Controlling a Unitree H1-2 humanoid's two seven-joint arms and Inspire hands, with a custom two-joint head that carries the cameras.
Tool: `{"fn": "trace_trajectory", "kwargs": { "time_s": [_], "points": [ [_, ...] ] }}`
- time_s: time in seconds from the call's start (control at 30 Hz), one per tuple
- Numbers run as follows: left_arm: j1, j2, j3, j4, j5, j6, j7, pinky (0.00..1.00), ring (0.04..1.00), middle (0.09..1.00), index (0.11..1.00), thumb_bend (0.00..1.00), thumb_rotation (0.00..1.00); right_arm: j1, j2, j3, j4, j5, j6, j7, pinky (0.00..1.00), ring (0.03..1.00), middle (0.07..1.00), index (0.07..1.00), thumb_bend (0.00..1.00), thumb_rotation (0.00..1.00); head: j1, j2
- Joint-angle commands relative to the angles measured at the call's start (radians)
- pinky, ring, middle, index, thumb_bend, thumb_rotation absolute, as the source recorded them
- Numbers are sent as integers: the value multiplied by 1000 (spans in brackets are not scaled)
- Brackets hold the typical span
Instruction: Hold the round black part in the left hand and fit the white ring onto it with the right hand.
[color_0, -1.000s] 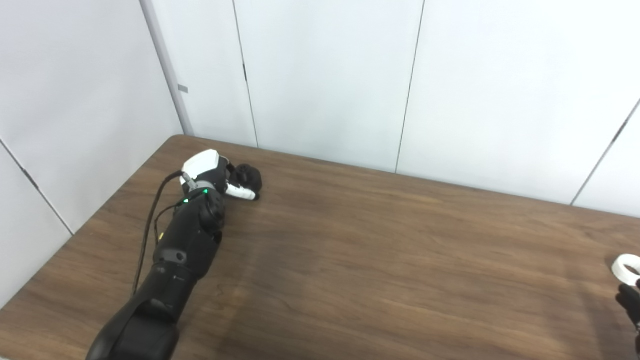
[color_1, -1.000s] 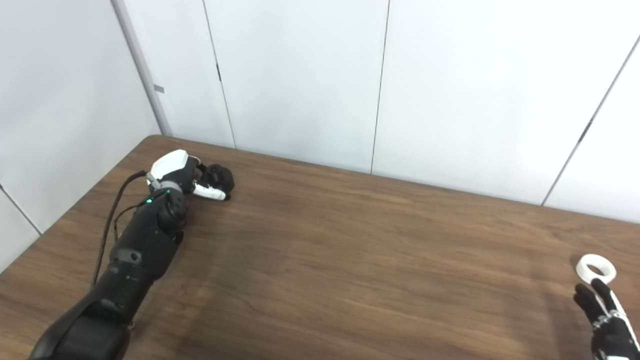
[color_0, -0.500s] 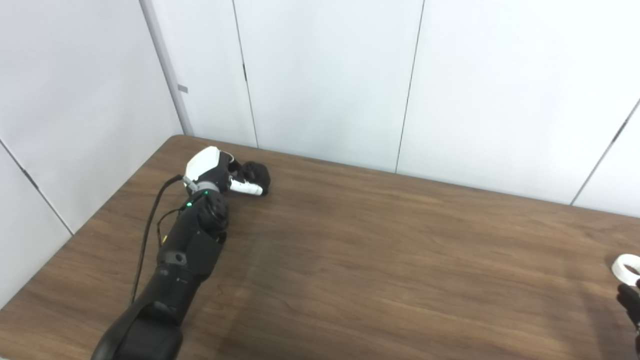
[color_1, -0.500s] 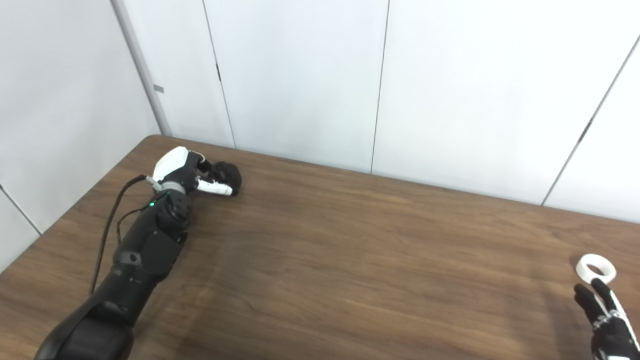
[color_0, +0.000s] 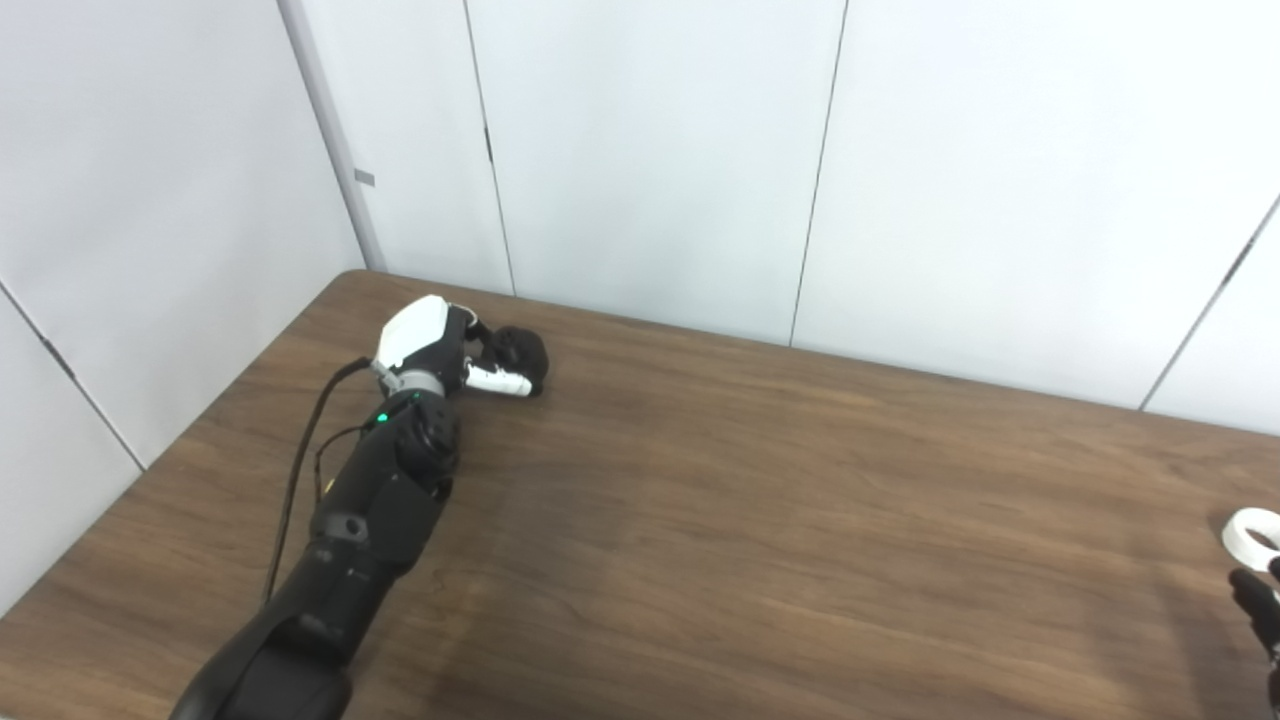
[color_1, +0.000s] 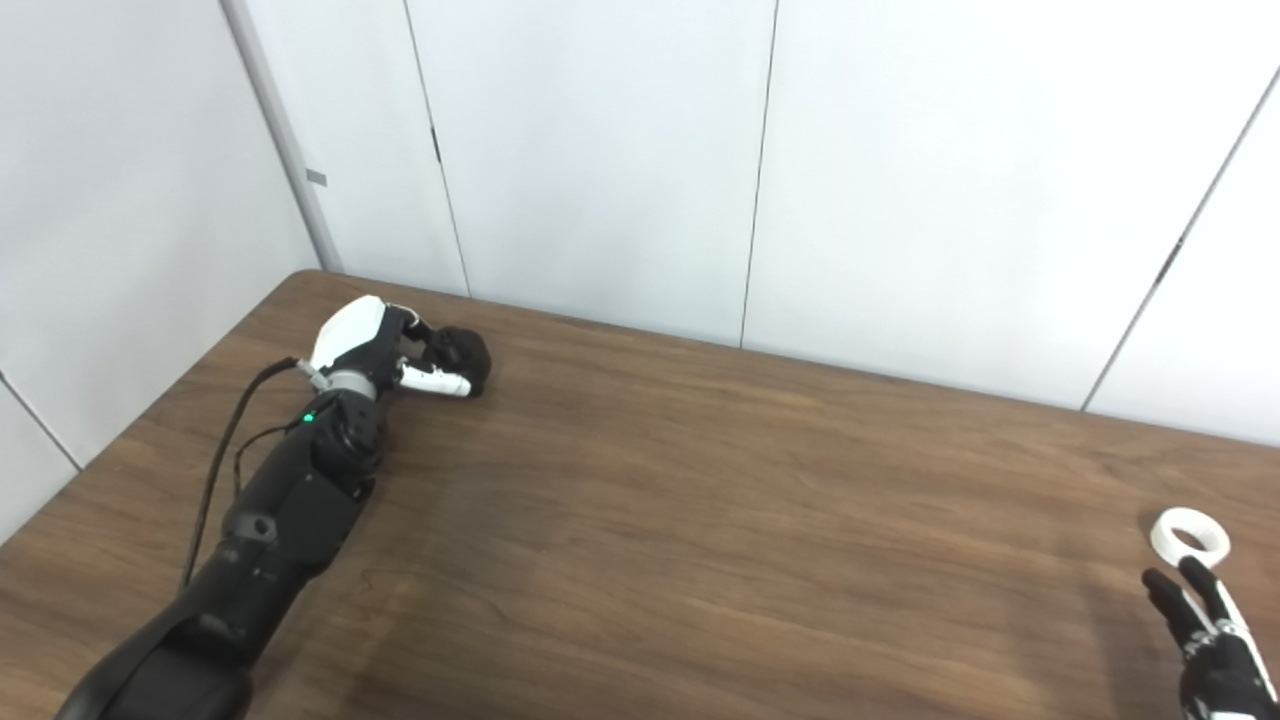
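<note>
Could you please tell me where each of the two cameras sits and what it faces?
Left eye view: on the head, looking down at the table; left hand on the round black part.
Right eye view: beside it, set rightward; right hand open near the white ring.
Shared: the same table, arms and wall.

I see the table (color_1: 700, 520) running across the whole view, walls behind it and along its left side. At its far left corner my left hand (color_1: 385, 355) sits with the round part (color_1: 462, 350) just to its right, touching its fingers. Far across, at the near right edge, the ring (color_1: 1190, 533) lies flat, with my right hand (color_1: 1205, 640) just nearer than it.
</note>
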Motion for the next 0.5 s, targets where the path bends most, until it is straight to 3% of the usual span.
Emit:
{"fn": "trace_trajectory", "kwargs": {
  "time_s": [0.0, 0.13, 0.27, 0.47],
  "points": [
    [-22, 43, -6, -75, 9, -18, 16, 945, 863, 770, 485, 520, 45, 71, 50, 22, 49, 12, 4, -8, 1000, 931, 888, 935, 634, 946, -2, 2],
    [9, 59, -26, -155, 16, -17, -10, 963, 864, 760, 483, 521, 46, 71, 49, 27, 51, 0, 0, -8, 1000, 928, 886, 937, 627, 948, -9, 2],
    [49, 61, -38, -289, 23, 28, -67, 971, 871, 754, 481, 522, 47, 70, 53, 30, 51, -36, -3, -22, 1000, 921, 878, 936, 638, 963, -14, 2],
    [121, 13, -15, -490, 81, 50, -178, 886, 856, 752, 481, 522, 48, 70, 58, 35, 44, -54, 8, -28, 1000, 915, 878, 933, 646, 961, -28, 5]
  ]
}}
